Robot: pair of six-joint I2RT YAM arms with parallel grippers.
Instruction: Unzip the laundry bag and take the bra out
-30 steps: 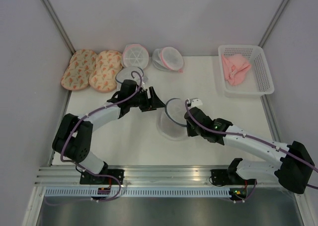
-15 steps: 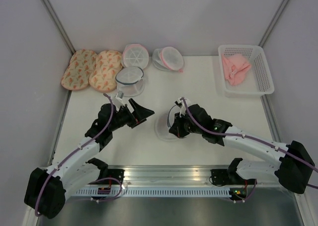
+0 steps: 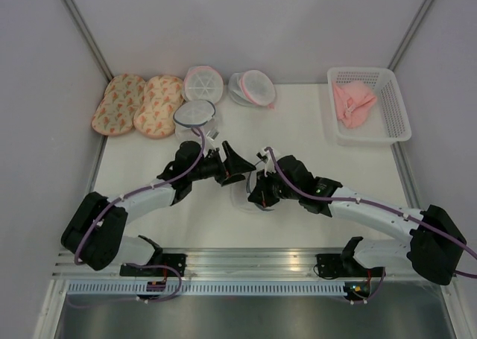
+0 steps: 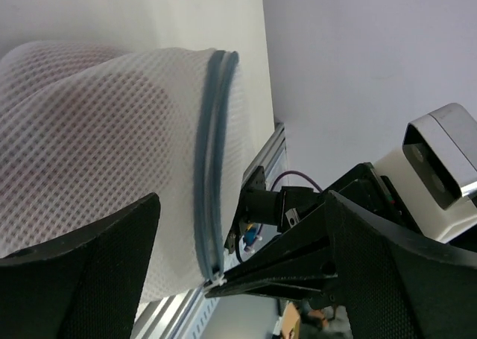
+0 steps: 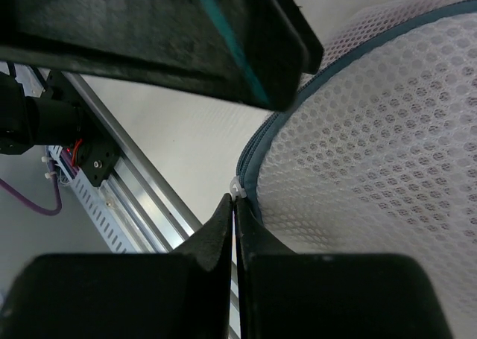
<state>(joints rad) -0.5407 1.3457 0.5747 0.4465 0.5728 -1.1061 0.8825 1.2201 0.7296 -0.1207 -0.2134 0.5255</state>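
Observation:
The laundry bag (image 3: 243,195), white mesh with a blue-grey zipper rim, lies mid-table between both grippers. My left gripper (image 3: 235,169) is open at its left side; in the left wrist view its fingers (image 4: 89,264) stand wide either side of the bag (image 4: 97,123) without touching it. My right gripper (image 3: 258,193) is shut on the small white zipper pull (image 5: 236,185) at the rim of the bag (image 5: 373,130). That pull (image 4: 214,279) also shows in the left wrist view, pinched in the right fingertips. The bra is hidden; only a faint reddish tint shows through the mesh.
Another grey-rimmed mesh bag (image 3: 195,114) sits behind the left gripper. Two pink-rimmed mesh bags (image 3: 203,82) (image 3: 253,87) and peach patterned pads (image 3: 138,104) line the back. A white basket (image 3: 395,134) holding pink cloth (image 3: 354,102) stands back right. A metal rail (image 3: 246,261) runs along the near edge.
My left gripper drew back to the left, opened wider, then moved in again to the bag's left side. The right gripper shifted a little left, still shut, and the bag tilted with it.

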